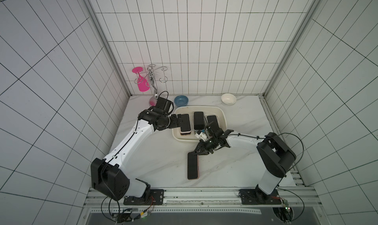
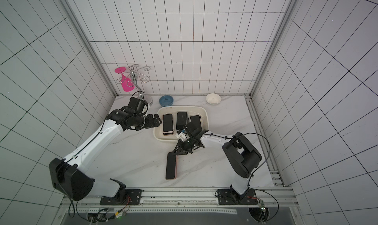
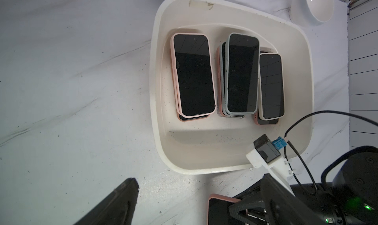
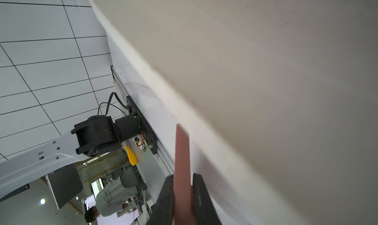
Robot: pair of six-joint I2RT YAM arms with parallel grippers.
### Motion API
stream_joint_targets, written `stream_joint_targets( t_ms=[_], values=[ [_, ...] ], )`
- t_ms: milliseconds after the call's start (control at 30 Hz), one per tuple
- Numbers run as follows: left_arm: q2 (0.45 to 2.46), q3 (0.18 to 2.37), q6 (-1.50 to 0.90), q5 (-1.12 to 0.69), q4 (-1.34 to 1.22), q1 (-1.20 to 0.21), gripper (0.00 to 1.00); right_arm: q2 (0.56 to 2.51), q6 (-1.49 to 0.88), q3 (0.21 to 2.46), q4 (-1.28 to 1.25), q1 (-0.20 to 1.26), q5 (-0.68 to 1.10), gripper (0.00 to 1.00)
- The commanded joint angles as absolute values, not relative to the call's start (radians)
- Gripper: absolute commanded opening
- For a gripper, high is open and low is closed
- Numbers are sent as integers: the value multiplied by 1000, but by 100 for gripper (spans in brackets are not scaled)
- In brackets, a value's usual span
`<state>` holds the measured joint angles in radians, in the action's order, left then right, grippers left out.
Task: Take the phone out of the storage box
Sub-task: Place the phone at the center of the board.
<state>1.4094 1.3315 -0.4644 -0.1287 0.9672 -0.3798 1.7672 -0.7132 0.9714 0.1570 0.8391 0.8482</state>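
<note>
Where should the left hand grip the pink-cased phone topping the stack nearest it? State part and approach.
Probably across its two long edges, from above. The pink-cased black-screened phone lies flat, screen up, topmost, with gaps beside it toward the cream plastic storage box wall and the grey-cased phone stack.

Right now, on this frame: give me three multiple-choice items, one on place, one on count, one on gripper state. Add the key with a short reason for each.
1. Where is the pink-cased black-screened phone, pinched by the right gripper, relative to the cream-white plastic storage box?
A) inside it
B) outside it, in front of it
C) behind it, by the wall

2. How many phone piles are in the box?
A) one
B) two
C) three

3. The left gripper is:
A) open
B) shut on a phone
C) shut, empty

Key:
1 B: both top views show the phone clear of the box, nearer the arm bases.
2 C: the left wrist view shows three piles side by side.
3 A: its jaws stand wide apart with nothing between them.
</note>
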Motion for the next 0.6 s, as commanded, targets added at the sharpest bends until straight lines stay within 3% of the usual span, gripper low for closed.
stream_joint_targets(
  t_ms=[0,133,467,567],
  values=[
    [1376,1311,-461,-106,945,-373,98,1781,-753,985,83,853,870,0],
    [1380,1298,-461,-103,939,-373,98,1801,-752,967,81,850,853,0],
    [1394,1290,-461,-114,930,-373,98,1775,-739,899,86,805,841,41],
    [1398,1289,-468,-120,925,-374,98,1751,-738,873,88,783,839,45]
  ],
)
